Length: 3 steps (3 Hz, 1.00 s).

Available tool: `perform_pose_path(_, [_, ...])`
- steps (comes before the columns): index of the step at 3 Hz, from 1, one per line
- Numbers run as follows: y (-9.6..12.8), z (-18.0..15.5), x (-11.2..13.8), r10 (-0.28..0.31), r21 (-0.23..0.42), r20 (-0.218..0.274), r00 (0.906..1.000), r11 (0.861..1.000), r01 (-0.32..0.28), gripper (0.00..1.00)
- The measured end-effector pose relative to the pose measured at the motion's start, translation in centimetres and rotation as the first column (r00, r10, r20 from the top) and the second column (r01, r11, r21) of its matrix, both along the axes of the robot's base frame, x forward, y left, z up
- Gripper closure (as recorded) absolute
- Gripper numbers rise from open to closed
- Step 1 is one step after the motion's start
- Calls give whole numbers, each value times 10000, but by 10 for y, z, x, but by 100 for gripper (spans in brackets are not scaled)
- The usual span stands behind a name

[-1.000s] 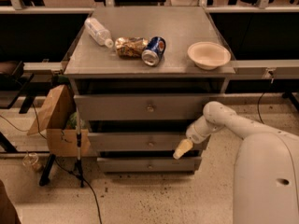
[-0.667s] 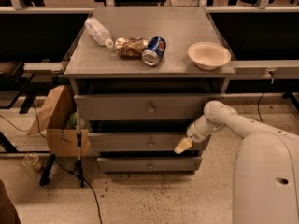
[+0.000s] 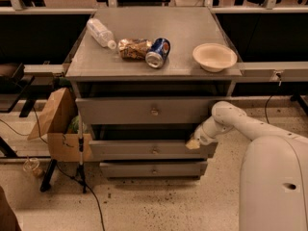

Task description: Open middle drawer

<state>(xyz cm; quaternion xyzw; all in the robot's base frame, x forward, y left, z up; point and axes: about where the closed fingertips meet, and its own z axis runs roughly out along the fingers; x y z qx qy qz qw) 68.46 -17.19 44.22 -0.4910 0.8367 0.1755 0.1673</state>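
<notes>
Motion over the last second was small, and it was in the arm (image 3: 240,121) and the middle drawer. The gripper (image 3: 193,144) had hung against the right end of the middle drawer (image 3: 139,150). It had since barely moved and now sat at that drawer's top edge, at the dark gap under the top drawer (image 3: 120,110). We could not tell whether the gripper was clamped on the edge, pressed against it or released. The drawer front had come forward a little, reaching leftward from the gripper, with its knob (image 3: 155,151) well to the gripper's left and untouched. The front seemed to stand a little forward of the bottom drawer (image 3: 154,169) below the gripper, and we saw a small gain in opening between the views. We judged from this that the gripper had pulled at the upper edge rather than the knob. The pull had begun, so the task was under way. Above the gripper, on the cabinet top (image 3: 192,28), the bowl (image 3: 214,57) stood nearest, with the can (image 3: 158,52), bag (image 3: 134,48) and bottle (image 3: 99,32) farther left, none shifted. Far to the gripper's left, the box (image 3: 55,124) stood as before.
</notes>
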Motion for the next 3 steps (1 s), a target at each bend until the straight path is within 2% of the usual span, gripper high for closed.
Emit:
perform_pose_path(1, [0, 1, 0, 0, 0, 0, 10000, 10000, 0, 76])
perform_pose_path(3, [-1, 1, 0, 12, -21, -47, 10000, 10000, -12, 29])
